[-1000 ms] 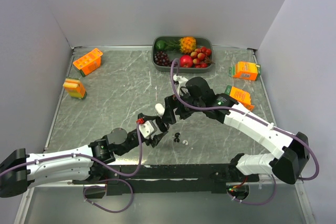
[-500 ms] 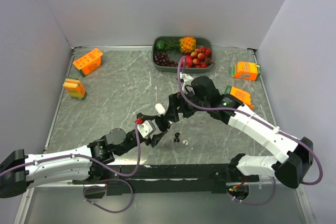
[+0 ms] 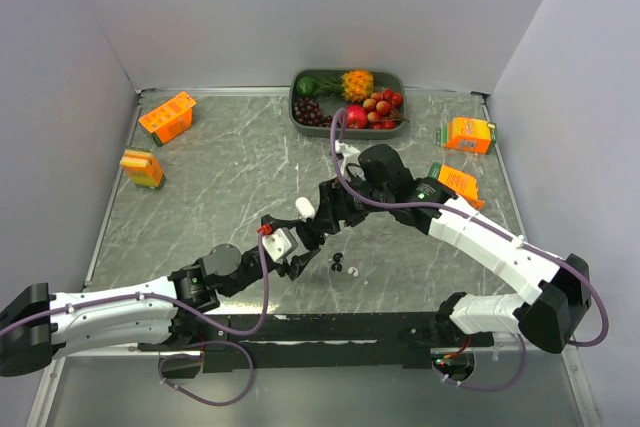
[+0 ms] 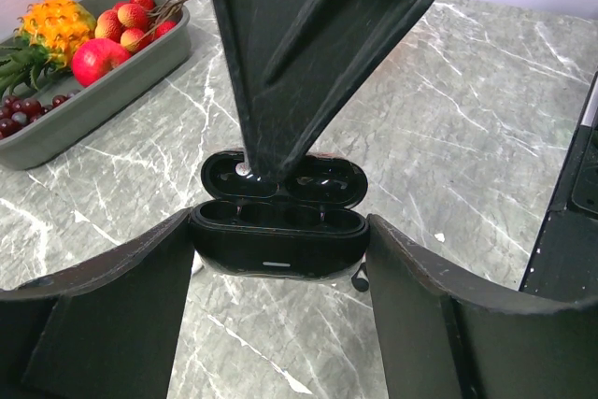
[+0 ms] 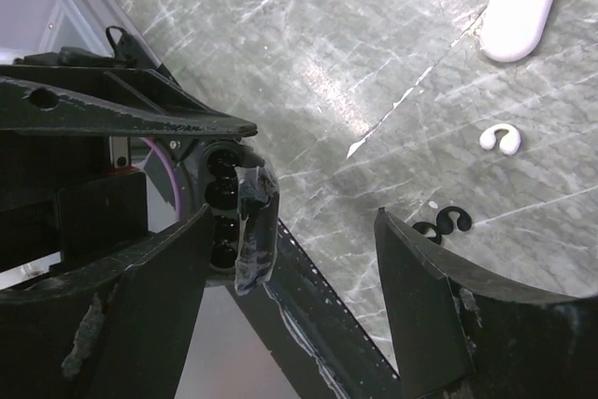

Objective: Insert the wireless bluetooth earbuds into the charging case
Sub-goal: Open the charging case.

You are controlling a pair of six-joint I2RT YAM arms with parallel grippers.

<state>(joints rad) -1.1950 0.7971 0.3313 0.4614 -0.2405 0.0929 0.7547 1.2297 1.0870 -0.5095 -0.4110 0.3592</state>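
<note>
My left gripper (image 4: 277, 273) is shut on an open black charging case (image 4: 277, 231) and holds it well above the table; the case also shows in the top view (image 3: 304, 248). My right gripper (image 5: 299, 296) is open and empty right over the case, and one of its fingers (image 4: 299, 53) reaches down to the case's lid. Two black earbuds (image 5: 444, 223) and a white earbud (image 5: 501, 140) lie loose on the marble. In the top view the earbuds (image 3: 341, 265) lie just right of both grippers. A shut white case (image 5: 519, 11) lies farther off.
A grey tray (image 3: 299, 119) of fruit stands at the back centre. Orange cartons lie at the back left (image 3: 167, 117), the left (image 3: 142, 168), the back right (image 3: 468, 134) and beside the right arm (image 3: 456, 181). White walls close in the table.
The right wrist swung slightly right and back while its gripper stayed over the black case. The left arm and the loose earbuds have not moved.
</note>
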